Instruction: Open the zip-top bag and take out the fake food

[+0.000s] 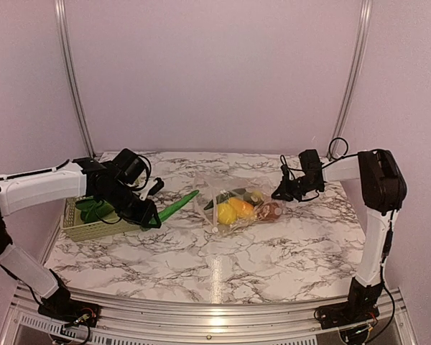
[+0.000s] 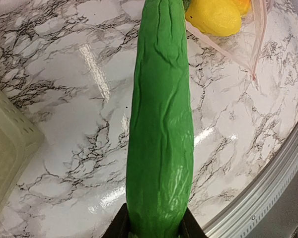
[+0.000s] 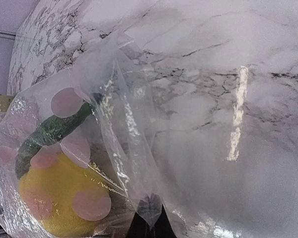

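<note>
The clear zip-top bag [image 1: 237,205] lies in the middle of the marble table, holding a yellow piece [image 1: 226,213], an orange piece [image 1: 241,206], a brown piece [image 1: 269,210] and a dark green one [image 1: 226,195]. My left gripper [image 1: 152,218] is shut on a long green vegetable [image 1: 176,207], held just left of the bag; it fills the left wrist view [image 2: 161,124] between the fingers [image 2: 156,230]. My right gripper [image 1: 279,192] is shut on the bag's right edge; the right wrist view shows plastic film [image 3: 124,114] pinched at the fingertips [image 3: 150,223], with the yellow piece [image 3: 59,198] inside.
A pale green plastic basket [image 1: 75,228] stands at the table's left edge with green items in it; its corner shows in the left wrist view [image 2: 10,148]. The metal rail [image 1: 215,309] runs along the near edge.
</note>
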Motion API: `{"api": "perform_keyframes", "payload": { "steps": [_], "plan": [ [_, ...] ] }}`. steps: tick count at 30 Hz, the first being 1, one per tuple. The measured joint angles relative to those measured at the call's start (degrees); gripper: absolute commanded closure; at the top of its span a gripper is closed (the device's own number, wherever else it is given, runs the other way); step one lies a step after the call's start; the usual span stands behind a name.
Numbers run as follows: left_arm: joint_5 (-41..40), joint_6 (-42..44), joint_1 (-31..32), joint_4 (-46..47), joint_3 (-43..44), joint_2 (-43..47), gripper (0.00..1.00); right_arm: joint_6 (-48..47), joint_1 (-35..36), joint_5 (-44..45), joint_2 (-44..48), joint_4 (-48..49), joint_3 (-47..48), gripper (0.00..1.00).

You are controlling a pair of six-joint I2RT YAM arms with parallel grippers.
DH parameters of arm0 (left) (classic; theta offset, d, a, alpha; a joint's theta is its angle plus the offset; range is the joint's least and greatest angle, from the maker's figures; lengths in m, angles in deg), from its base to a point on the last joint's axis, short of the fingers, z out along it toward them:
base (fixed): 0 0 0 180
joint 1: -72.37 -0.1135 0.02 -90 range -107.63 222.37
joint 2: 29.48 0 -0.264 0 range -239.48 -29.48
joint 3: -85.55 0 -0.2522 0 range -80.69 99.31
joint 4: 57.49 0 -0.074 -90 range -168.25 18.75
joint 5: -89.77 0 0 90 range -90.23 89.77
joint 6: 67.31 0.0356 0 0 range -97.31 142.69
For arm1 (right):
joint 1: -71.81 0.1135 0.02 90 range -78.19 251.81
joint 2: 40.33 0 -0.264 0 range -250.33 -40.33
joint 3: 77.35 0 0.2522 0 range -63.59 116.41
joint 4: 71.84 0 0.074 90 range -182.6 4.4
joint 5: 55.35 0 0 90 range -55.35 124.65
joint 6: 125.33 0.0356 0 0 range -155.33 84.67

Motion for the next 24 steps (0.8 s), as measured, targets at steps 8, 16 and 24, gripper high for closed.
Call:
{"api": "perform_keyframes", "payload": {
  "steps": [8, 16, 24],
  "plan": [
    [-2.8, -13.5, -10.2, -3.3, -6.7, 16.0, 0.83, 0.0, -0.3, -0.2, 0.0, 0.4, 0.0, 1.00],
    [-9.1, -40.3, -12.1, 4.5, -10.3, 28.9, 0.88, 0.0, -0.3, -0.8, 0.0, 1.1, -0.1, 1.00],
    [-22.8, -70.5, -5.5, 5.9, -11.3, 28.5, 0.94, 0.0, -0.3, -1.0, 0.0, 1.2, -0.1, 1.00]
  ]
}}
